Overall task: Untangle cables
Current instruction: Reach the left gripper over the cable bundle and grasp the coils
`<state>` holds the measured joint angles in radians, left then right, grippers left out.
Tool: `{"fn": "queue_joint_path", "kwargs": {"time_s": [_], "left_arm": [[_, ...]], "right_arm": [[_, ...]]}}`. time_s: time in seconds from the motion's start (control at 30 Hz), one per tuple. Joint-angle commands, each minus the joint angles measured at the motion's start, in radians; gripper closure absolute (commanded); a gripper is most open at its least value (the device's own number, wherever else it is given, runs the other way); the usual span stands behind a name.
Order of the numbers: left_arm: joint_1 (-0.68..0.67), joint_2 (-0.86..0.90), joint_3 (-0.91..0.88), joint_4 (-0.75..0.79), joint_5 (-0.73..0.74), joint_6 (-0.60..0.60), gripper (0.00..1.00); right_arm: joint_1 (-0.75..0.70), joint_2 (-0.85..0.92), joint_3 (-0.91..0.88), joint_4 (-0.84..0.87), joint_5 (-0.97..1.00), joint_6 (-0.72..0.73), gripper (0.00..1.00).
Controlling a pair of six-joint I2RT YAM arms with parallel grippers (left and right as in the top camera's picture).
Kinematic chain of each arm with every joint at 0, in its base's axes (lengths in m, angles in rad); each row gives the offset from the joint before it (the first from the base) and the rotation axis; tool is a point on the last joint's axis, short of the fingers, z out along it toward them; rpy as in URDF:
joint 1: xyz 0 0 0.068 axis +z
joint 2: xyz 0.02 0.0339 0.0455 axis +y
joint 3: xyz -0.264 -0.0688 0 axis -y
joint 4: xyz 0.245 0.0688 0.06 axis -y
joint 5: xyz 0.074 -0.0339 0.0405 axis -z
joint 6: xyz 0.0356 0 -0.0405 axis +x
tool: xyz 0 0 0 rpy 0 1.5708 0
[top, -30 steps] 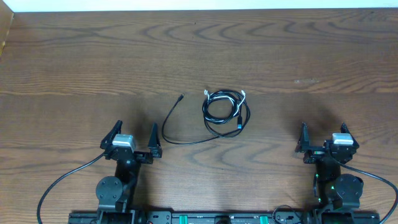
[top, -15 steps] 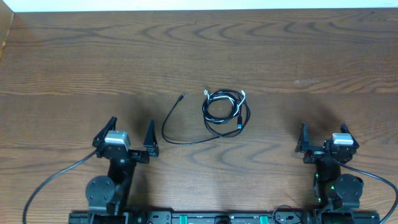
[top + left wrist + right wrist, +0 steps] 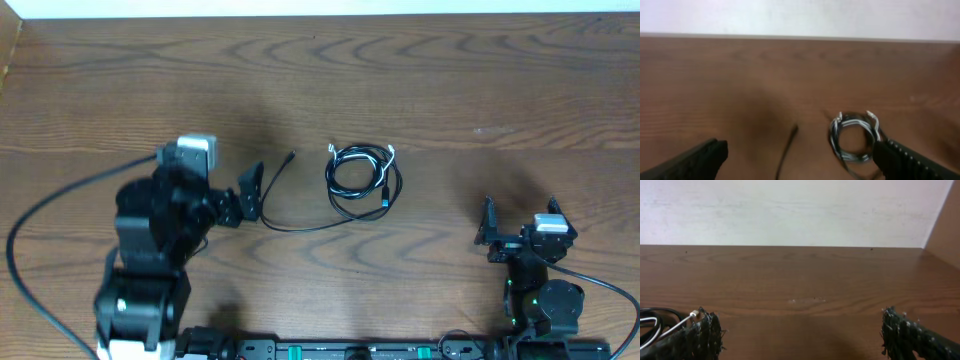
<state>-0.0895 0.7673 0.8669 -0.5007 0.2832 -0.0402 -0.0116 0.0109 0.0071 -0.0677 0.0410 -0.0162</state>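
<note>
A small coil of black and white cables [image 3: 362,175] lies at the table's middle. One black cable [image 3: 275,205] trails out from it to the left and ends in a plug. My left gripper [image 3: 248,190] is open and empty, raised just left of that loose black cable. In the left wrist view the coil [image 3: 855,142] sits ahead near the right finger and the loose black cable [image 3: 787,150] lies between the fingers. My right gripper [image 3: 520,225] is open and empty, low at the right front, well right of the coil. The right wrist view shows cable ends [image 3: 665,325] at its left edge.
The brown wooden table [image 3: 450,80] spreads far behind the cables to a pale wall. Thick black arm wires [image 3: 40,230] loop at the front left. The arm bases and a rail stand along the front edge.
My left arm has risen and swung forward toward the loose black cable, its gripper staying open. The right arm and the cables have not moved.
</note>
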Motion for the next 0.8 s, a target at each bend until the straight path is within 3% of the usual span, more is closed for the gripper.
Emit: {"fn": "queue_joint_path", "kwargs": {"time_s": [0.0,0.17,0.33,0.77], "left_arm": [[-0.058,0.114,0.150,-0.069,0.023,-0.048,0.01],[-0.218,0.239,0.264,-0.135,-0.094,-0.048,0.00],[-0.366,0.318,0.272,-0.087,-0.113,-0.047,0.00],[-0.407,0.577,0.269,-0.069,-0.094,-0.082,0.00]], "right_arm": [[0.000,-0.004,-0.002,-0.004,0.002,-0.015,0.01],[0.000,-0.004,-0.002,-0.004,0.002,-0.015,0.01],[0.000,-0.004,-0.002,-0.004,0.002,-0.015,0.01],[0.000,-0.004,-0.002,-0.004,0.002,-0.015,0.01]]}}
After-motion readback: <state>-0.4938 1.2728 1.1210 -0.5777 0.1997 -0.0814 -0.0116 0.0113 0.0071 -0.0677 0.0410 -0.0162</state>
